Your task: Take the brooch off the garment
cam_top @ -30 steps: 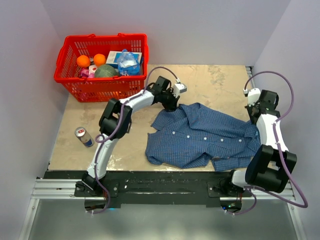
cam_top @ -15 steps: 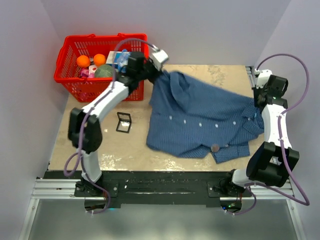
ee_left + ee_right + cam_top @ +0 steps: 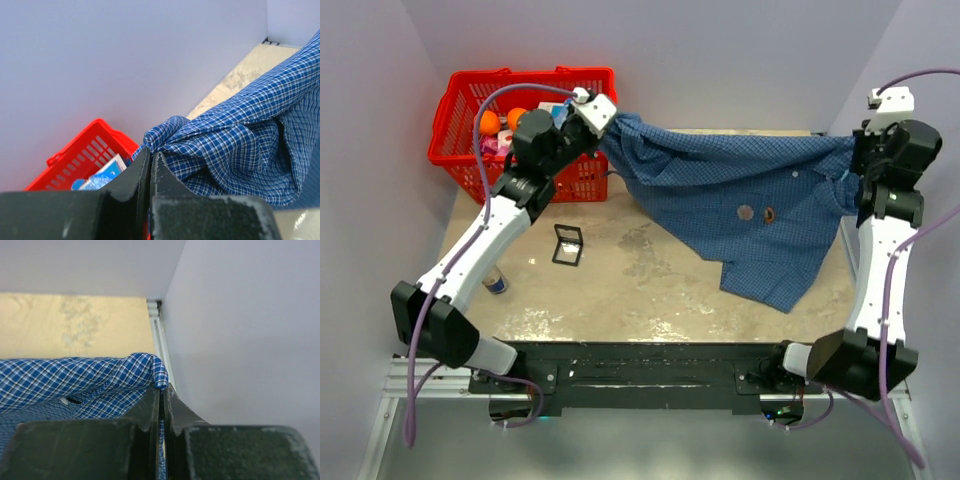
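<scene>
left pincer [image 3: 604, 126] and right pincer [image 3: 854, 165] held high, pinching shirt [image 3: 740, 185] stretched between

free: bare table [image 3: 650, 290] in front of hanging garment [image 3: 720, 180] | obstacles: red basket [image 3: 480, 75] rear-left, small dark case [image 3: 568, 245] mid-left

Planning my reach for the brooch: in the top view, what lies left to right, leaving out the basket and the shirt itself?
Soda can, small black-framed mirror, left gripper clamping the shirt, brooch, right gripper clamping its other end.
</scene>
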`<action>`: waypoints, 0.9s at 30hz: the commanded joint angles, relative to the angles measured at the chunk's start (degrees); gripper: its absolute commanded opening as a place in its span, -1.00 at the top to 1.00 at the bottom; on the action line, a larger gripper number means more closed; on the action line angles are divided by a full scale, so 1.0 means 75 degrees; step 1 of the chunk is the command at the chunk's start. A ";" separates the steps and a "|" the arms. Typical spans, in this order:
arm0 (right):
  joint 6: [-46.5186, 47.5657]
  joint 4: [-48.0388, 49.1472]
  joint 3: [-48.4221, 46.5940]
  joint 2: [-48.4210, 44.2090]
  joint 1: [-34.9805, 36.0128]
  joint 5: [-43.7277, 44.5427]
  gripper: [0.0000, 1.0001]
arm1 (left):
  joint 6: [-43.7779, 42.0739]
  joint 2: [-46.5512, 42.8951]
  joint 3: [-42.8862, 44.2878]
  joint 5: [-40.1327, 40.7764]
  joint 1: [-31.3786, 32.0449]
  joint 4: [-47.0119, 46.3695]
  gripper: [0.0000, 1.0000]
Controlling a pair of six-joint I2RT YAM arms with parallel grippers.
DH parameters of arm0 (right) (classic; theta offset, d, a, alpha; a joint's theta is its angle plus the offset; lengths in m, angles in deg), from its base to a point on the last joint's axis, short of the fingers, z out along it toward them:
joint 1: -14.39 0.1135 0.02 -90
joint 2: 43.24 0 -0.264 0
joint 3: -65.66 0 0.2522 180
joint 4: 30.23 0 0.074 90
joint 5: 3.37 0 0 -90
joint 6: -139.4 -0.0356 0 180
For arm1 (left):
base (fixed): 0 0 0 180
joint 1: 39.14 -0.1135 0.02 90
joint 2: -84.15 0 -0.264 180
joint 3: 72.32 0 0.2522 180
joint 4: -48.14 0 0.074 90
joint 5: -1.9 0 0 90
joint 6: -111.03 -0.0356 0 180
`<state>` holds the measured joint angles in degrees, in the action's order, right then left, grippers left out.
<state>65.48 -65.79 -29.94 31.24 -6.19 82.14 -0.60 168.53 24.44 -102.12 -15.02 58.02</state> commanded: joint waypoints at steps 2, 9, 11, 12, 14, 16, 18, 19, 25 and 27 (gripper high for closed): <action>-0.0023 0.0188 -0.0560 -0.1549 -0.0022 -0.0151 1.00 | -0.0046 -0.1569 -0.0262 0.0193 -0.0028 -0.0163 1.00; -0.0514 -0.0210 -0.1403 -0.2734 -0.0022 0.0224 1.00 | -0.0245 -0.2672 0.0229 0.0557 -0.0028 -0.0127 1.00; -0.0701 -0.0280 -0.1719 -0.2910 -0.0022 0.0282 1.00 | -0.0280 -0.2813 0.0604 0.0709 -0.0028 -0.0104 1.00; -0.0772 -0.0327 -0.2045 -0.2934 -0.0010 0.0387 1.00 | -0.0327 -0.2848 0.0686 0.0721 -0.0040 -0.0115 1.00; -0.0889 -0.0386 -0.2468 -0.3004 -0.0010 0.0481 1.00 | -0.0386 -0.2930 0.0956 0.0733 -0.0028 -0.0127 1.00; -0.0959 -0.0468 -0.2669 -0.2993 -0.0010 0.0575 1.00 | -0.0433 -0.2884 0.1189 0.0733 -0.0028 -0.0197 1.00; -0.0983 -0.0480 -0.2717 -0.2946 -0.0010 0.0575 1.00 | -0.0468 -0.2802 0.1308 0.0721 -0.0028 -0.0314 1.00; -0.0972 -0.0468 -0.2658 -0.2946 -0.0010 0.0738 1.00 | -0.0491 -0.2697 0.1343 0.0733 -0.0028 -0.0350 1.00; -0.0843 -0.0585 -0.1582 -0.2829 -0.0010 0.0611 1.00 | -0.0702 -0.2123 0.0725 0.0850 -0.0028 -0.0408 1.00; -0.0644 -0.0446 -0.0716 -0.2887 -0.0010 0.0377 1.00 | -0.0831 -0.1970 0.0256 0.0920 -0.0028 -0.0887 1.00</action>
<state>59.69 -68.65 -43.06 7.75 -6.19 85.37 -4.14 150.35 31.81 -98.12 -15.00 55.75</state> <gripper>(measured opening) 0.018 0.028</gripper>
